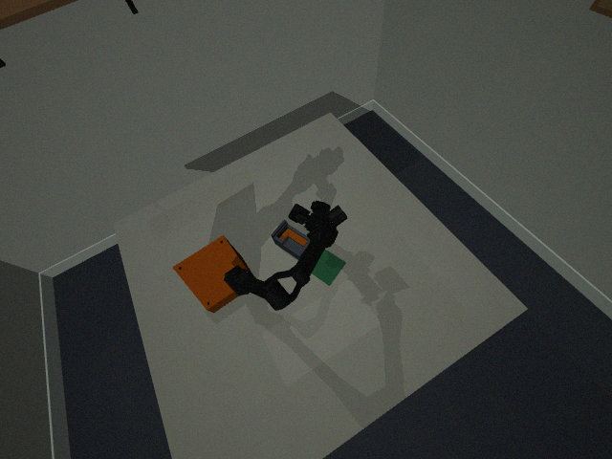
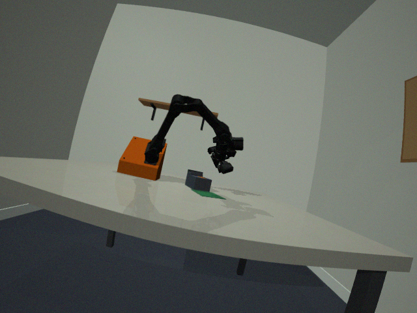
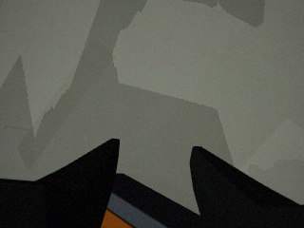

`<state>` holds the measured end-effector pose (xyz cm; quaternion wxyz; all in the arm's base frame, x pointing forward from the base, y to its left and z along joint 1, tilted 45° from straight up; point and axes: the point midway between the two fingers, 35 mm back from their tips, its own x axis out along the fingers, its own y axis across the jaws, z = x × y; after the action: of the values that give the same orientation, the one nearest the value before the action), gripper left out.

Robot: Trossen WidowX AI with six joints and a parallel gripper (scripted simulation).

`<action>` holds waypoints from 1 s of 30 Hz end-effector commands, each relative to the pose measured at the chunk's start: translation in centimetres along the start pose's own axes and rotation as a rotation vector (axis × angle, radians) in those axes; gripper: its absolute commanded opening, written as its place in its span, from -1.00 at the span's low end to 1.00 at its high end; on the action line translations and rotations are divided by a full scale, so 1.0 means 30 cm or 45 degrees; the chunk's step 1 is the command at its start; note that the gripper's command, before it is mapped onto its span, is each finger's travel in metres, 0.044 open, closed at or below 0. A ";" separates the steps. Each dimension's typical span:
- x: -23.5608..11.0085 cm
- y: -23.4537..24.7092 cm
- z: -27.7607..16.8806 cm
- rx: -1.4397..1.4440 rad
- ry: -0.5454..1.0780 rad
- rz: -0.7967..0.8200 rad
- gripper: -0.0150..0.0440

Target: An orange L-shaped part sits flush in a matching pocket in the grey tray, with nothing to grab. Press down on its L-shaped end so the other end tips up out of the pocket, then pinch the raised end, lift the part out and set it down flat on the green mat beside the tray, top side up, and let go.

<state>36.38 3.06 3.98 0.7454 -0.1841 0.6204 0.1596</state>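
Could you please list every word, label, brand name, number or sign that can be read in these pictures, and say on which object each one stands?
None: no readable text, number or sign shows in any view.
orange base block: plain, only small dark dots at its corners.
grey tray, orange part, green mat: plain, unmarked.
arm and hand: plain black, no brand visible.
brown wall panel and wall shelf: no lettering.

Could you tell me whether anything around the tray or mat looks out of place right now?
Nothing stands out: the orange part sits in the grey tray, the green mat lies flat beside it, and the gripper hangs above, jaws part-closed on nothing.
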 end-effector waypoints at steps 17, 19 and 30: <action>0.045 0.422 -0.199 0.154 0.570 -0.826 0.12; 0.045 0.422 -0.199 0.154 0.570 -0.826 0.12; 0.219 0.282 -0.308 0.154 0.570 -0.830 0.12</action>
<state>25.70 6.77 -3.81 0.6133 -0.3516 0.6869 -0.1686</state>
